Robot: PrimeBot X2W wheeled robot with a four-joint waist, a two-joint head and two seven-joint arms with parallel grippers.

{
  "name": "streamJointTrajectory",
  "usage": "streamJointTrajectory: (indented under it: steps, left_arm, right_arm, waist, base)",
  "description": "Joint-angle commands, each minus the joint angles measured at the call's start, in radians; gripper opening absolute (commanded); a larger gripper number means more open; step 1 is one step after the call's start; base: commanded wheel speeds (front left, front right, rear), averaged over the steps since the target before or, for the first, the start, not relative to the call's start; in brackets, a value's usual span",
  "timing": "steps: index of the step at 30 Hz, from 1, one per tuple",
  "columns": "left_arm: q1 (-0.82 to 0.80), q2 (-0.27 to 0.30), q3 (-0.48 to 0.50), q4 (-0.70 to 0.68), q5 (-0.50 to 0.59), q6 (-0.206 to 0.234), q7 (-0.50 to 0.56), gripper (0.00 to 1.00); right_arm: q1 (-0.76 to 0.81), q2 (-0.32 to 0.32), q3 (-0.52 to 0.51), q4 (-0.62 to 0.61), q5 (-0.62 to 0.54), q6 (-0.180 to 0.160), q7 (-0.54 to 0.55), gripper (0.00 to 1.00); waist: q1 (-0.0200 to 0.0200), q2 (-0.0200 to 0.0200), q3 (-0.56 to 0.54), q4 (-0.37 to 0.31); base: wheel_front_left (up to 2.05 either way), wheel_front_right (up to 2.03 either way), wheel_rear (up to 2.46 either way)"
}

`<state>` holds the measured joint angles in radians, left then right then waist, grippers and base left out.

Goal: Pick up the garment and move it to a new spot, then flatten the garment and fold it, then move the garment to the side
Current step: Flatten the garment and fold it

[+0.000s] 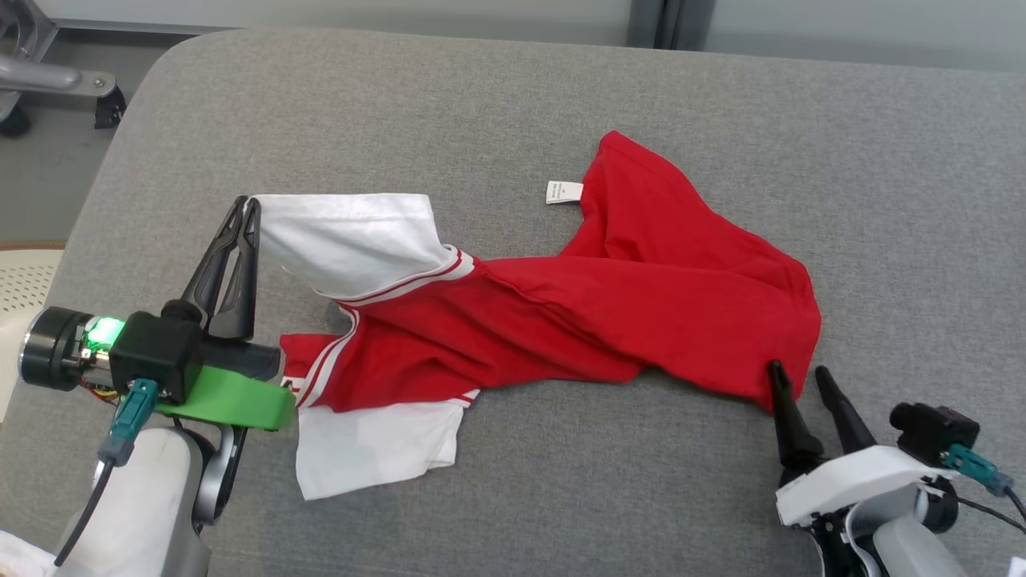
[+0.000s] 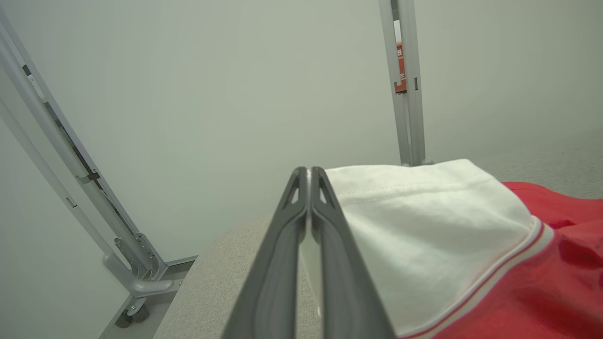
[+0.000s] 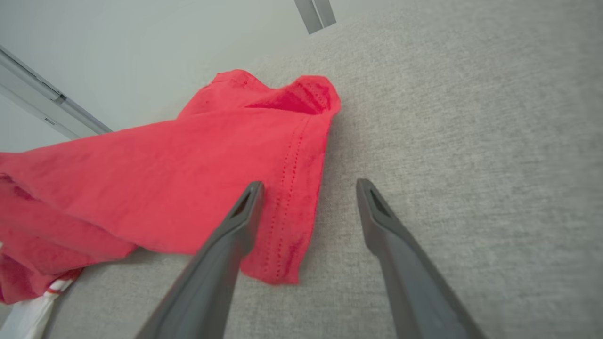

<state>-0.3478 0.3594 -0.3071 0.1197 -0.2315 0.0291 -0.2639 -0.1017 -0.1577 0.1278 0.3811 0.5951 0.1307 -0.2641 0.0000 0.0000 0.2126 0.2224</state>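
Gray cloth covers the big table (image 1: pixel 513 96) that takes up most of the head view, with a pale wall along the top edge. On the table lies the shirt (image 1: pixel 641 296). It is red and crumpled, and it runs from the left of the frame across the middle to the right. One white sleeve (image 1: pixel 353 236) sits at the upper left end of the shirt, puffed up off the table. A second white sleeve (image 1: pixel 377 441) lies flat at the lower left. At the lower left of the frame the left gripper (image 1: pixel 244 212) points up the picture. Its two dark fingers are pressed tight together on the corner of the upper sleeve. In the left wrist view a thin strip of white cloth shows between the closed fingers, so it has hold of the shirt. At the lower right the right gripper (image 1: pixel 799 370) has its fingers spread wide, holding nothing. In the right wrist view one finger (image 3: pixel 245 207) lies over the red hem at the shirt's corner and the other is over bare gray table. A small white label (image 1: pixel 563 191) sticks out from the shirt's edge near the top middle. A little black wheel (image 1: pixel 108 104) stands on the floor at the upper left.
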Motion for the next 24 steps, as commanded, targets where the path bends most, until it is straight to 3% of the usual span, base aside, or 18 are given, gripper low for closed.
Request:
streamJointTrajectory:
  steps: [1, 2, 3, 4, 5, 8, 14, 24]
  left_arm:
    - [0.007, -0.006, 0.003, 0.001, 0.012, -0.009, 0.000, 0.00]
    - [0.001, -0.010, 0.003, 0.003, 0.016, -0.013, 0.000, 0.00]
    - [-0.008, -0.014, 0.003, 0.006, 0.021, -0.019, 0.000, 0.00]
    - [-0.014, -0.017, 0.003, 0.009, 0.025, -0.022, 0.000, 0.00]
    - [-0.021, -0.021, 0.003, 0.011, 0.030, -0.028, 0.000, 0.00]
    - [-0.029, -0.030, 0.012, 0.010, 0.037, -0.037, 0.000, 0.00]
    - [-0.002, -0.033, 0.038, -0.045, 0.049, -0.069, 0.000, 0.00]
    - [0.124, 0.003, 0.138, -0.353, 0.042, -0.098, 0.000, 0.00]
  right_arm:
    - [-0.032, -0.016, 0.029, 0.036, 0.030, 0.000, 0.005, 1.00]
    - [-0.056, -0.031, 0.049, 0.055, 0.045, 0.000, 0.003, 1.00]
    - [-0.081, -0.044, 0.071, 0.077, 0.067, 0.000, 0.003, 0.91]
    - [-0.096, -0.050, 0.086, 0.091, 0.086, 0.000, 0.003, 0.14]
    - [-0.111, -0.063, 0.101, 0.105, 0.103, 0.000, 0.002, 0.00]
    - [-0.137, -0.091, 0.125, 0.113, 0.150, 0.000, 0.000, 0.00]
    - [-0.096, -0.124, 0.064, -0.014, 0.182, 0.000, -0.001, 0.00]
    - [0.189, -0.186, -0.126, -0.459, 0.135, 0.000, -0.001, 0.00]
  waist:
    - [0.0000, 0.0000, 0.007, 0.006]
    - [0.0000, 0.0000, 0.010, 0.009]
    - [0.0000, 0.0000, 0.012, 0.013]
    - [0.0000, 0.0000, 0.014, 0.015]
    - [0.0000, 0.0000, 0.014, 0.017]
    - [0.0000, 0.0000, 0.011, 0.013]
    - [0.0000, 0.0000, -0.016, -0.024]
    - [0.0000, 0.0000, -0.061, -0.133]
  base:
    - [0.00, 0.00, 0.00]
    - [0.00, 0.00, 0.00]
    - [0.00, 0.00, 0.00]
    - [0.00, 0.00, 0.00]
    - [0.00, 0.00, 0.00]
    - [0.00, 0.00, 0.00]
    - [0.00, 0.00, 0.00]
    - [0.00, 0.00, 0.00]
